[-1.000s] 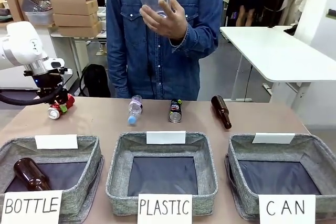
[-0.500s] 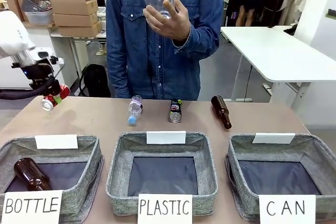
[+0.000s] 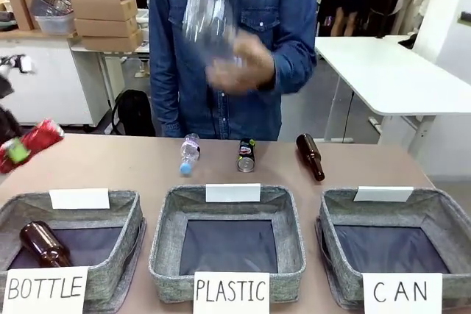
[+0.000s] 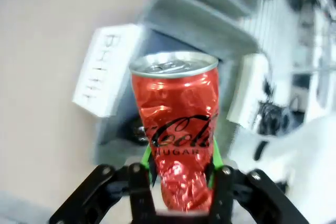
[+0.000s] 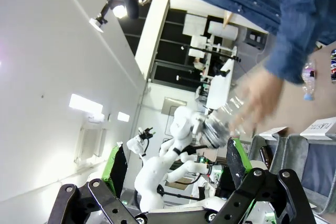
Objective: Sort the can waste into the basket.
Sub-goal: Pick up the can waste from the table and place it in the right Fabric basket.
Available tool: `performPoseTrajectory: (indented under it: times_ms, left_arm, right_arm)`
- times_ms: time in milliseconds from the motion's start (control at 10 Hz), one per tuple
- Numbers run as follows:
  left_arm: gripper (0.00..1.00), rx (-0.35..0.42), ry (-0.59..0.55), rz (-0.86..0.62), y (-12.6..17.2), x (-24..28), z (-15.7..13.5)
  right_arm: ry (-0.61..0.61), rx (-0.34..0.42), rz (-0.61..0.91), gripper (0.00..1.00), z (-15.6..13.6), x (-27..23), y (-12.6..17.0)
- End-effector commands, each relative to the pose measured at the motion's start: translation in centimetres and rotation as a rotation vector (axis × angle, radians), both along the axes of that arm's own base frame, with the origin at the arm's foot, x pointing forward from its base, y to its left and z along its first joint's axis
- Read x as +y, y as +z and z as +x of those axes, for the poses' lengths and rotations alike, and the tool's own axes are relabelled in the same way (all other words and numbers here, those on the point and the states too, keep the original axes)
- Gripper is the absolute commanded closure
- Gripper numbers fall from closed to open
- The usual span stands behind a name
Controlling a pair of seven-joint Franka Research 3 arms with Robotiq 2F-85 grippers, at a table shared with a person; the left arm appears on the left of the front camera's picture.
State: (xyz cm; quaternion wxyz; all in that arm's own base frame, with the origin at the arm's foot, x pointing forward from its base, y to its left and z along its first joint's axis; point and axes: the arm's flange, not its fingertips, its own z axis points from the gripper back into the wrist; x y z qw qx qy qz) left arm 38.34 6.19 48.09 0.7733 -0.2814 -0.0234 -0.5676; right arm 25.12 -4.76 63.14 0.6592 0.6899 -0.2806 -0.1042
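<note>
Pinching the red can (image 4: pixel 176 114) low on its body, the left claw (image 4: pixel 179 163) presses its green pads against opposite sides of the crumpled lower half, with the silver top pointing away from the wrist. In the front view that can (image 3: pixel 33 140) hangs blurred at the far left edge of the frame, above the worktop (image 3: pixel 132 167). It looks like thin, dented metal, probably empty and light, so it should give under a hard squeeze and its glossy wall may slip. With so much of the can overhanging the pads it could tip, and a hold nearer mid-body would likely be steadier. The black can (image 3: pixel 246 156) sits at the upper centre of the worktop, apparently on its side, so it may roll. It is best taken across its round body, clear of the rims. The basket (image 3: pixel 441 218) signed "CAN" is at the lower right of the frame, well apart from both cans. The right claw (image 5: pixel 176 169) is spread wide with nothing between its fingers.
</note>
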Motion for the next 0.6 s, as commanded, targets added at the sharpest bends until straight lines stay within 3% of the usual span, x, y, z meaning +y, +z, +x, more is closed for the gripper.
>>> performPoseTrajectory:
  times_ms: [0,200,400,500]
  left_arm:
    - [1.0,-0.102,-0.225,-0.055,0.6,-0.9,-4.8]
    - [1.0,-0.234,-0.361,-0.137,3.6,-4.2,-9.7]
    - [1.0,-0.251,-0.568,-0.336,6.8,-7.7,-12.9]
    - [1.0,-0.237,-0.601,-0.452,7.6,-8.3,-13.3]
  right_arm:
    - [0.003,-0.012,0.025,0.0,0.3,0.3,0.4]
    - [0.003,-0.012,0.025,0.0,0.3,0.3,0.4]
    - [0.003,-0.012,0.025,0.0,0.3,0.3,0.4]
    - [0.003,-0.012,0.025,0.0,0.3,0.3,0.4]
